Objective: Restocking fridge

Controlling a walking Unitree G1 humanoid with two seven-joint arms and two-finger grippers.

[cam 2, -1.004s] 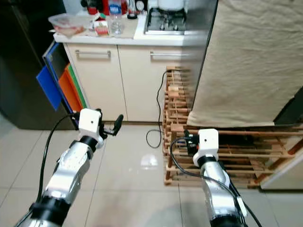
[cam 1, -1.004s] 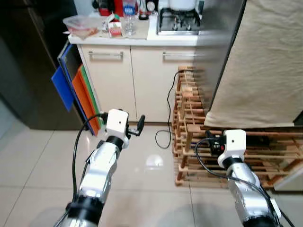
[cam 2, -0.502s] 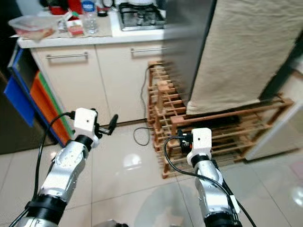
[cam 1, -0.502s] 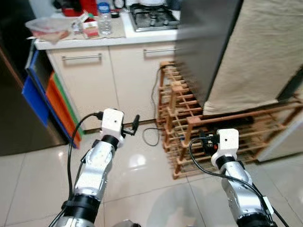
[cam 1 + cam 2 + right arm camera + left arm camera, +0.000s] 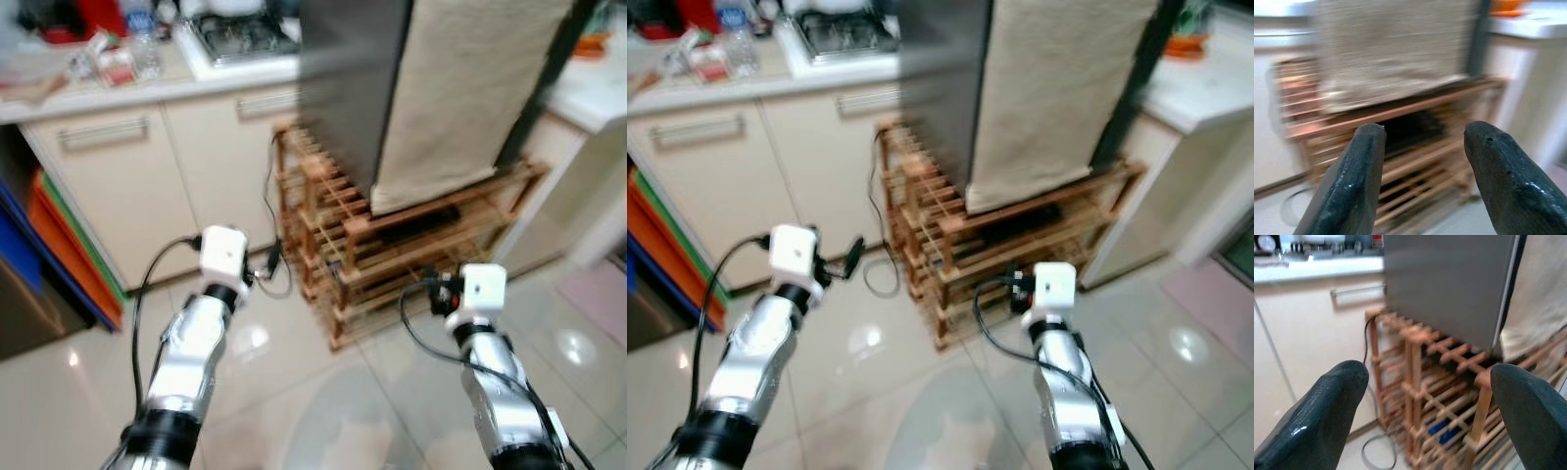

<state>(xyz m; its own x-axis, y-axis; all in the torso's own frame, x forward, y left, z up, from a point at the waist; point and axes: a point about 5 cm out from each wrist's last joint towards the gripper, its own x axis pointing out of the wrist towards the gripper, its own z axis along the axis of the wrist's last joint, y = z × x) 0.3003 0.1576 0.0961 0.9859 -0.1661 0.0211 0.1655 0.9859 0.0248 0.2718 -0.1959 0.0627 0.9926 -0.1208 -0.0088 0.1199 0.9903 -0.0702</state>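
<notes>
A tall grey steel appliance (image 5: pixel 348 88) with a beige cloth (image 5: pixel 470 88) draped down its side stands ahead on a low wooden rack (image 5: pixel 392 235). My left gripper (image 5: pixel 270 259) is raised in front of the cabinets, left of the rack, open with nothing between its fingers (image 5: pixel 1327 416). My right gripper (image 5: pixel 431 286) is held low before the rack's front, also open and holding nothing, as its fingers (image 5: pixel 1356 181) show. The frames are blurred.
Cream cabinets (image 5: pixel 118 186) carry a counter with a bottle (image 5: pixel 145 54), packets and a gas hob (image 5: pixel 240 29). Orange and blue boards (image 5: pixel 54 235) lean at far left. A black cable (image 5: pixel 279 284) lies on the glossy tiles. A white counter (image 5: pixel 598 93) stands at right.
The camera has swung to the right: cabinets and rack slid left in view, and the white counter at right came in. Both grippers stay open and held as before.
</notes>
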